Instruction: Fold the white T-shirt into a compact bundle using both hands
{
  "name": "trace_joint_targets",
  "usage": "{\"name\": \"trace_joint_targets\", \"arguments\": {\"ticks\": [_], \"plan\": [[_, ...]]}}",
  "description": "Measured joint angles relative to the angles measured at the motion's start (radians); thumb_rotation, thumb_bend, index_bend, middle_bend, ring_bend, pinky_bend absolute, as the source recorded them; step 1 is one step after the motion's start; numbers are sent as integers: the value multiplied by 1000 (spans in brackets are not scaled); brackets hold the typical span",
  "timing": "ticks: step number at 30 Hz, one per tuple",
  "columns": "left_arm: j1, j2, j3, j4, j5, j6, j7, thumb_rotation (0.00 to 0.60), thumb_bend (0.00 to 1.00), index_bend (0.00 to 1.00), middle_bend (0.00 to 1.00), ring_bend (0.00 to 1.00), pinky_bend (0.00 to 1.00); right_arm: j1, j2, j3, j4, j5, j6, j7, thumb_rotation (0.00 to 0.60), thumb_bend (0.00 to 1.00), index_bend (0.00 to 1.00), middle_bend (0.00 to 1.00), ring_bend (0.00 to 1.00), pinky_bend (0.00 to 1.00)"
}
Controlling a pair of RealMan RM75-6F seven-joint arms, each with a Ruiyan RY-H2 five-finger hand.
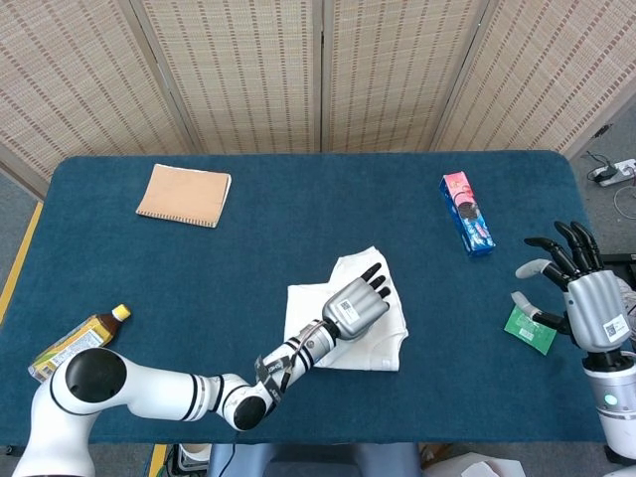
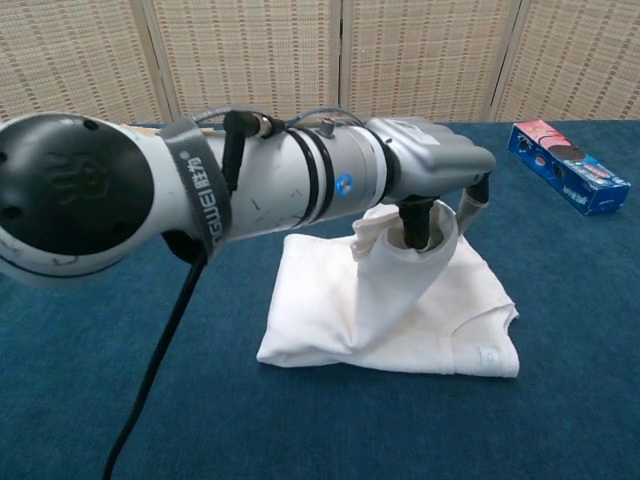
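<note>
- Woven-reed screen panels (image 1: pixel 318 70) stand behind a table (image 1: pixel 248 248) covered in dark blue cloth.
- Head view: the white T-shirt (image 1: pixel 388 333) lies partly folded near the middle of the table, toward its front edge.
- Head view: the left robot hand (image 1: pixel 360 303) reaches in from the lower left and sits over the shirt, palm down, fingertips (image 1: pixel 376 281) pointing away toward the screens.
- Head view: the right robot hand (image 1: pixel 586 298) is raised at the table's right edge, well apart from the shirt, fingers spread and holding nothing.
- Head view: a small green packet (image 1: pixel 527 330) lies just beside the right robot hand; a blue and pink snack box (image 1: pixel 466 212) lies farther back on the right.
- Head view: a tan notebook (image 1: pixel 184 195) rests at the back left, and a bottle (image 1: pixel 75 343) with a yellow cap lies at the front left edge.
- Chest view: the left robot hand (image 2: pixel 435 185) grips a gathered fold of the T-shirt (image 2: pixel 480 330), lifting it clear of the table (image 2: pixel 100 400) so that the cloth hangs in a pouch around the fingers.
- Chest view: the rest of the shirt lies flat beneath, its right part uncovered.
- Chest view: the snack box (image 2: pixel 567 167) shows at the right edge; the right robot hand is out of this frame.
</note>
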Motion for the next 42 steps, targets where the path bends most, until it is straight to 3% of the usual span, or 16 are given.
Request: {"name": "trace_joint_targets", "arguments": {"ticks": [10,26,29,32,34,37,42], "plan": [[-26,-26,18,51,-83,38,38,600,497,700,265,140,0,-3,-1,3,18,4,-1,20,600,199,501,267,62,0],[-36,-33,4,18,-76,127,55,600,496,701,265,140,0,-6,1,7,21,4,2,27,600,199,505,267,62,0],[-41,-49,8,27,-94,122,66,600,472,568,259,139,0,-9,3,7,21,9,0,27,600,199,505,267,62,0],[-46,-60,13,34,-122,121,85,600,271,179,195,137,0,-9,3,7,22,10,-1,27,600,199,505,267,62,0],[-45,-66,11,36,-135,138,92,600,189,48,153,119,0,-9,3,8,21,9,-1,27,600,199,505,267,62,0],[-39,-75,-5,36,-159,178,93,600,136,0,96,90,0,-8,4,10,18,7,1,25,600,198,505,267,62,0],[-14,-73,-39,19,-165,229,68,599,135,0,67,77,0,-7,6,12,11,5,2,21,600,199,505,267,62,0]]}}
